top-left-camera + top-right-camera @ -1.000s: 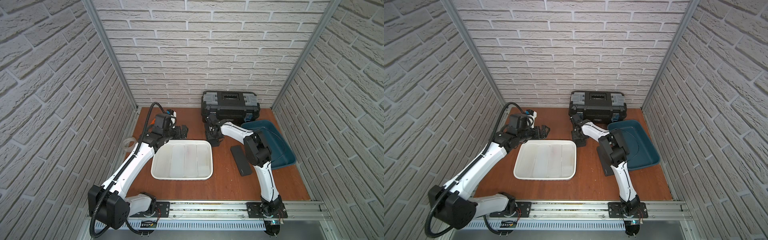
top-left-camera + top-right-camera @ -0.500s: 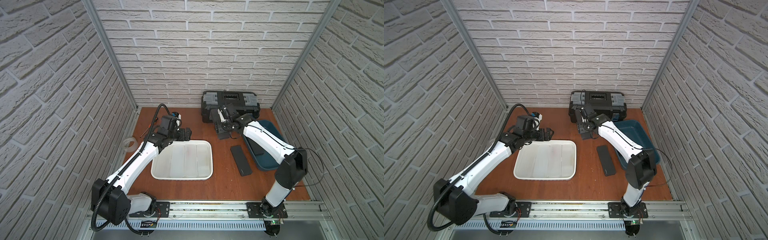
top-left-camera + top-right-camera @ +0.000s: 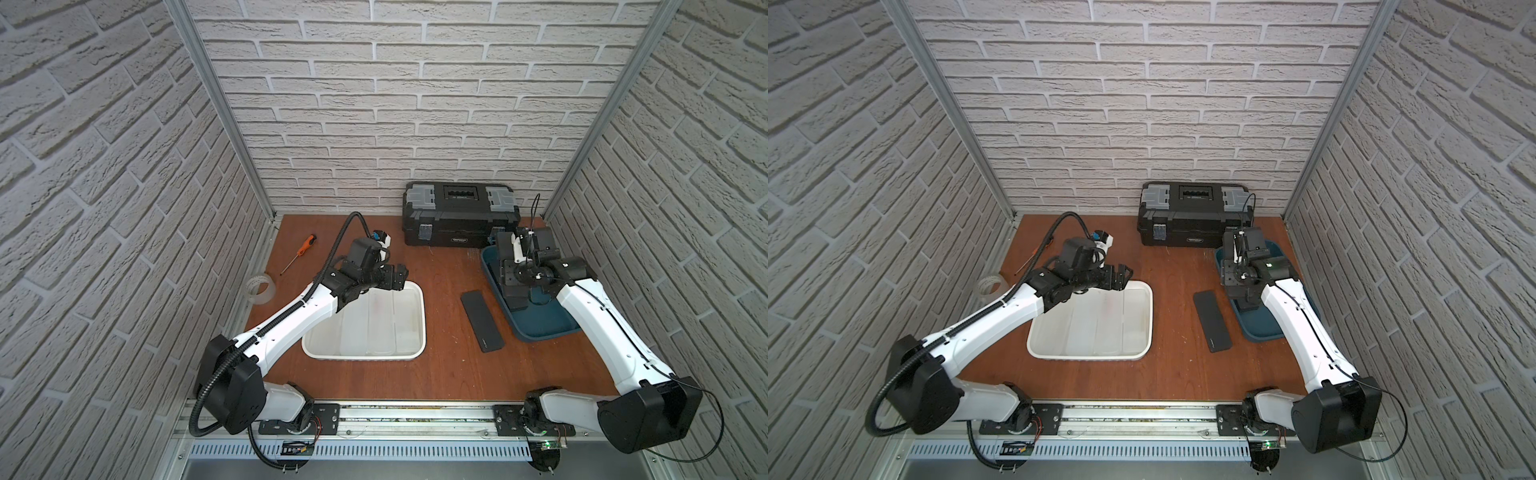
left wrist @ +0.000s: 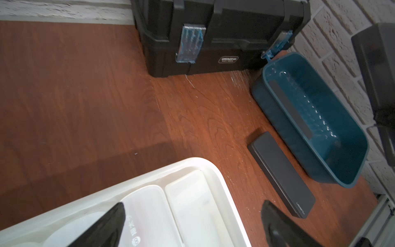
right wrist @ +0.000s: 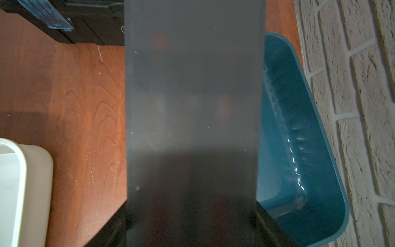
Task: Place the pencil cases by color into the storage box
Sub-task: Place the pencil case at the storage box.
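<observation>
cases (image 4: 190, 209) seemingly in tray (image 3: 361, 355), toolbox (image 3: 459, 218) behind bin (image 4: 333, 136)

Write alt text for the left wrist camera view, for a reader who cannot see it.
The open left gripper hovers over a white storage box holding frosted white pencil cases. On the wooden table beyond, a black pencil case lies beside a teal bin, with a black toolbox against the brick wall.

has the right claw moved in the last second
Yes. The right claw, shut on a black pencil case, swung rightward, from the left front of the toolbox to above the blue bin.
</observation>
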You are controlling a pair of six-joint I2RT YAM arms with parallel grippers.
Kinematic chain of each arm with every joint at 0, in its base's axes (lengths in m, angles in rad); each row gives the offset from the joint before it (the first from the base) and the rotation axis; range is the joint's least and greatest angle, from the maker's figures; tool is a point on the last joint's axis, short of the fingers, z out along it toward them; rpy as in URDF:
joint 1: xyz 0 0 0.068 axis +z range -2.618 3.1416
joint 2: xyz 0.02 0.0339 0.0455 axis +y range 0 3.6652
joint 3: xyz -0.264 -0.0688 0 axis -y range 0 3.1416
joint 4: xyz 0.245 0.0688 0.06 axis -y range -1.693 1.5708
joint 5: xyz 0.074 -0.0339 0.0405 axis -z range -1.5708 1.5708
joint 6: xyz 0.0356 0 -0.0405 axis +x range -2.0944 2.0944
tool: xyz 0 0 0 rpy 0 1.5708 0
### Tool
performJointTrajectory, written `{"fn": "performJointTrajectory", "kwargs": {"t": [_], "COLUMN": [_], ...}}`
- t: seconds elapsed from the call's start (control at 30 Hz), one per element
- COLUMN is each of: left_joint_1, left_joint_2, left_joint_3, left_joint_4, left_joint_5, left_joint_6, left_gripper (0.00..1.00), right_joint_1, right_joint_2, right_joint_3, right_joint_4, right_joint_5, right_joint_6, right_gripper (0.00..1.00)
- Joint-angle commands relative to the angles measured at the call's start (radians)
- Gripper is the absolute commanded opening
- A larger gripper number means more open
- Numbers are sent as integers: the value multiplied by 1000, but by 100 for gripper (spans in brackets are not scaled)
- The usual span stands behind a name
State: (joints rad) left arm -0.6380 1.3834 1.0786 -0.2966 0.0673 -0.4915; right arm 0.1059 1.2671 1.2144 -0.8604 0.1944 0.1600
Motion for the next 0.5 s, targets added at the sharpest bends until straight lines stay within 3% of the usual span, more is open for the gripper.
{"fn": "performJointTrajectory", "kwargs": {"t": [0.0,0.23,0.47], "left_joint_1": [-27,-52,-55], "left_joint_2": [2,-51,-112], "left_joint_3": [-47,-136,-212], "left_joint_4": [121,220,281], "left_joint_5": [-2,19,31], "left_joint_6": [-11,-21,-24], "left_gripper": [98,98,98], "right_joint_1": [-45,-148,-188], "right_joint_2": [1,81,162], "right_joint_3": [-50,-95,-128], "right_joint_4": [62,149,240], "right_joint_5": [32,20,19], "right_joint_6": [-29,-40,-104], "right_gripper": [65,65,67]}}
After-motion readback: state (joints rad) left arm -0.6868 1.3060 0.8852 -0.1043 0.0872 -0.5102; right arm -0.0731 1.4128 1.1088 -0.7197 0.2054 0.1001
